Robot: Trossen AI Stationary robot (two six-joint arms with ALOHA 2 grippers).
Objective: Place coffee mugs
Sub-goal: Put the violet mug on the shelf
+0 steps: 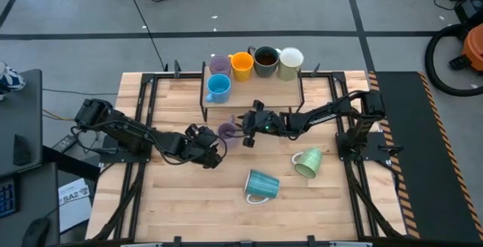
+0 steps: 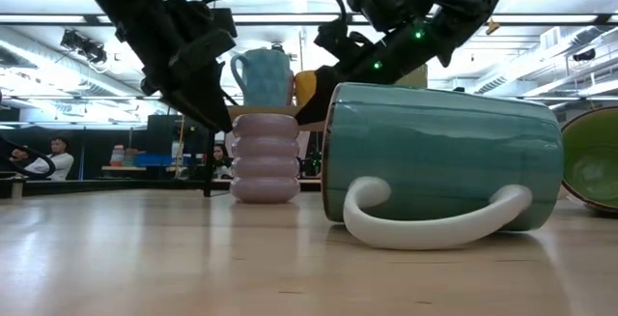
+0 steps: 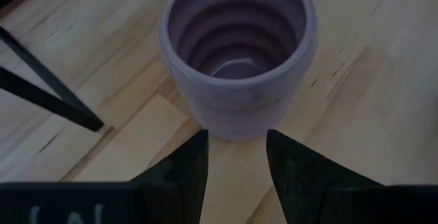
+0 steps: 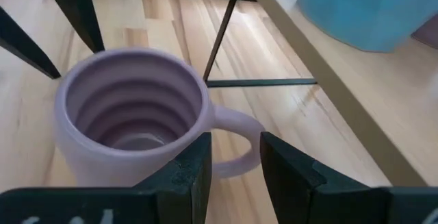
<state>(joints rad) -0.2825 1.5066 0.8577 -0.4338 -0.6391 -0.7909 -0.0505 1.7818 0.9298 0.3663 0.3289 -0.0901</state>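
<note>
The bench (image 1: 189, 202) is pale butcher-block wood in a dark frame, standing on grey floor with cables; the low view alone shows the room behind — ceiling lights and seated people. On a raised shelf (image 1: 260, 92) stand lavender, orange, blue, dark brown and cream mugs. A ridged lavender mug (image 1: 226, 131) stands upright on the bench just before the shelf, between both hands. The left hand (image 1: 214, 155) and right hand (image 1: 250, 123) each hover beside it, fingers apart, gripping nothing — the wrist views show this. A teal mug (image 1: 262, 186) and a pale green mug (image 1: 308, 163) lie tipped over nearer the front.
</note>
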